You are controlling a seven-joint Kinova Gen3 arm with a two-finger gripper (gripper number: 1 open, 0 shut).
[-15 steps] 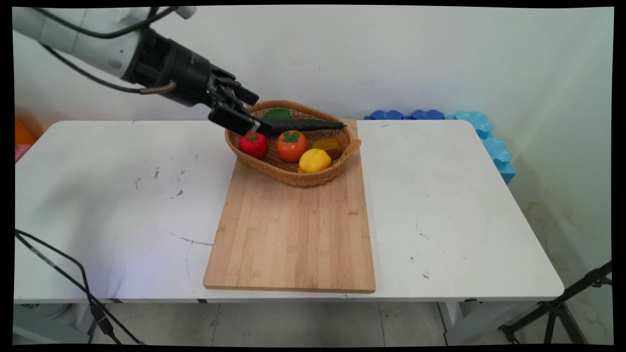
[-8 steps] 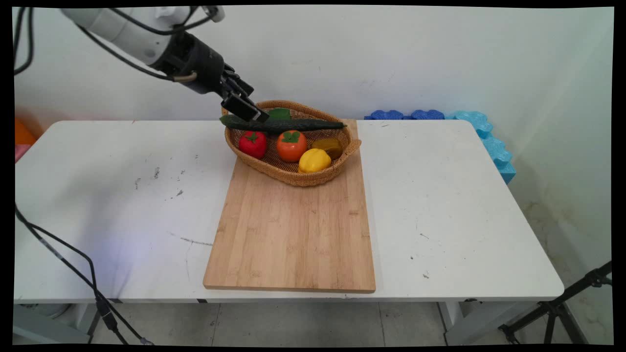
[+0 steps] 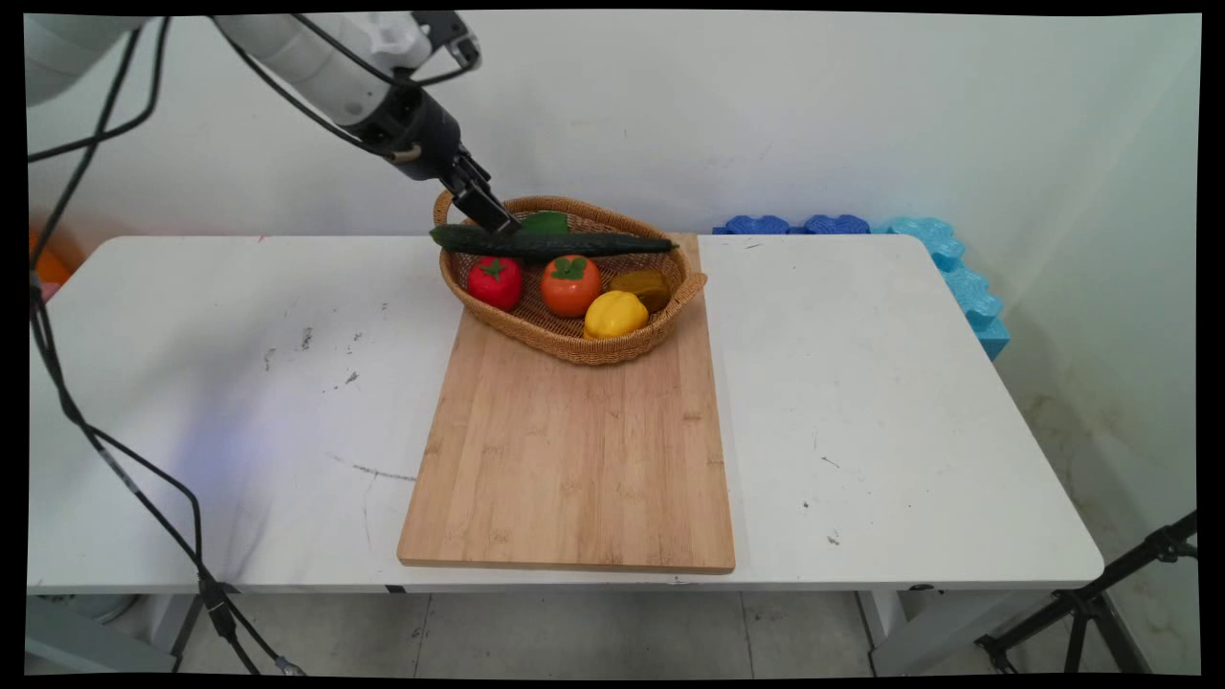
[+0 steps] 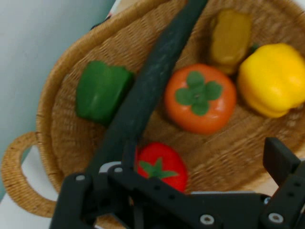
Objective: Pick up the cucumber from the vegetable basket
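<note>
- I see my gripper [image 3: 498, 223] at upper centre-left of the main view, tips down at the cucumber's [image 3: 550, 245] left end; its fingers stand spread apart, one beside the cucumber, gripping nothing.
- The cucumber is long, dark green and slim, lying across the wicker basket [image 3: 574, 346] with its left tip past the rim.
- I count one cucumber, one green pepper [image 4: 101, 90], one red tomato [image 3: 495, 282], one orange persimmon [image 3: 570, 285], one yellow pepper [image 3: 615, 314] and one olive-brown piece [image 3: 642, 284].
- One basket sits on one wooden board [image 3: 574, 459].

White table [image 3: 861, 402], wooden cutting board [image 3: 574, 459], blue foam blocks [image 3: 947, 258], tripod [image 3: 1101, 603]
</note>
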